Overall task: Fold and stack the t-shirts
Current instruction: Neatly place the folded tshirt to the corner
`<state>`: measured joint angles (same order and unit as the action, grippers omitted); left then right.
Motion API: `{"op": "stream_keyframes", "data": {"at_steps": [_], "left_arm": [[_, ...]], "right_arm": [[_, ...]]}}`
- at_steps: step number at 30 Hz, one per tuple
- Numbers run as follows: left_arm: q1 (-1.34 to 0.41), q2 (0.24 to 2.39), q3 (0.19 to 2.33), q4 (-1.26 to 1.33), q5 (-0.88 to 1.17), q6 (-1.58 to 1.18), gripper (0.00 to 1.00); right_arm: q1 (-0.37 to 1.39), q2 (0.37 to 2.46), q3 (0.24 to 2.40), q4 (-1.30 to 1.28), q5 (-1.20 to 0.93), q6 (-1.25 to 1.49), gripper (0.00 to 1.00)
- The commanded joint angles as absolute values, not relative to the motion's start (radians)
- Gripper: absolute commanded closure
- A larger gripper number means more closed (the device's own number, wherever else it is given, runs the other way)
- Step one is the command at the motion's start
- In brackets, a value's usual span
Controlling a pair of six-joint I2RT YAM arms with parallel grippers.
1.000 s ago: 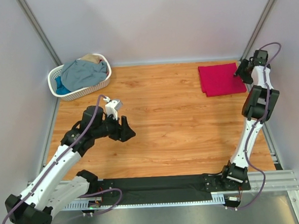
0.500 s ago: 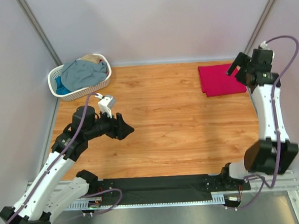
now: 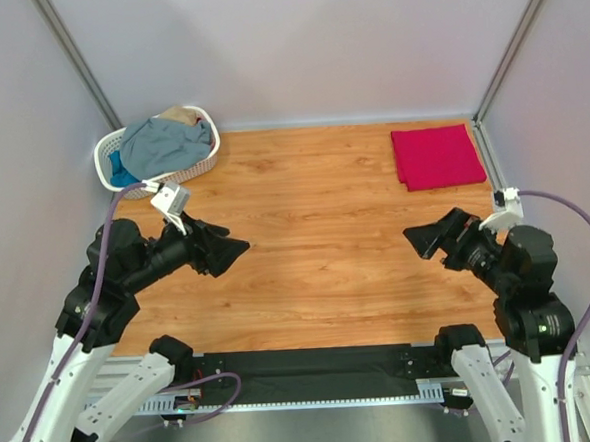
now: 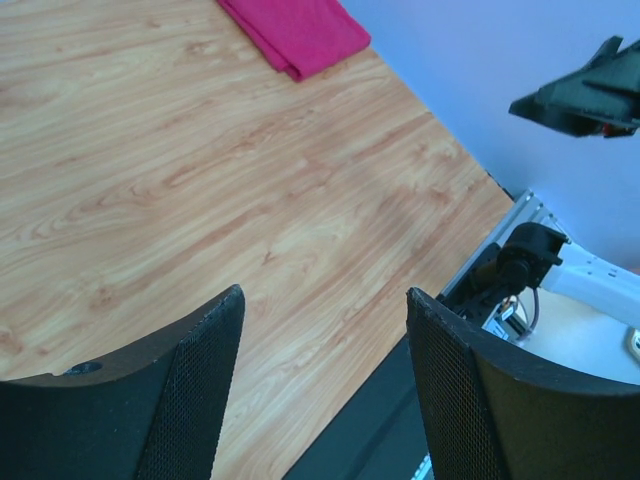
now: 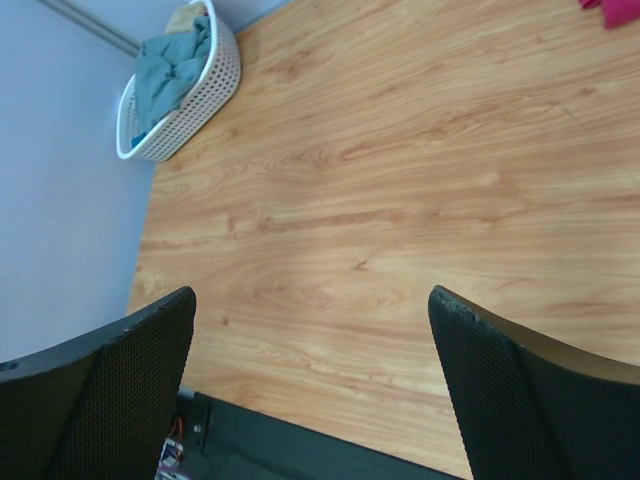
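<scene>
My left gripper (image 3: 232,253) hangs in the air over the pale wooden tabletop (image 3: 326,229), near the white plastic lattice basket (image 3: 177,176) and on its near side. The two black mesh-faced fingers stand wide apart with nothing between them, and bare wood and the dark strip along the table's near edge show in the gap in the left wrist view.

My right gripper (image 3: 422,241) hovers well apart from the basket, on the opposite side of the table and nearer my bases. It is tipped so that the basket sits in the upper left corner of the right wrist view. Its fingers are also spread wide and hold nothing.

The large crimson-pink cloth t-shirt (image 3: 436,156) lies folded into a flat rectangle on the wood. It rests along the same far edge as the basket, but at the other corner, well apart from it and touched by neither gripper.

Inside the basket, the grey-blue t-shirt (image 3: 165,144) is heaped loosely on top and fills most of it. A bright blue t-shirt (image 3: 122,176) peeks out beneath it at the basket's near end. A tan t-shirt (image 3: 176,114) shows at the far end, against the rim.
</scene>
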<state>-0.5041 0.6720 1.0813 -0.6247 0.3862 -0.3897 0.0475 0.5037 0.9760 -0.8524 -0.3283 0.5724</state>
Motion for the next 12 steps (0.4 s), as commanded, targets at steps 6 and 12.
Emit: {"op": "stream_keyframes", "data": {"at_steps": [6, 12], "left_arm": [[-0.5, 0.578, 1.106, -0.687, 0.344, -0.422, 0.27], [-0.5, 0.543, 1.091, -0.712, 0.324, -0.417, 0.27]], "right_arm": [[0.051, 0.416, 0.976, -0.94, -0.448, 0.542, 0.0], [0.051, 0.416, 1.005, -0.956, -0.422, 0.518, 0.0]]}}
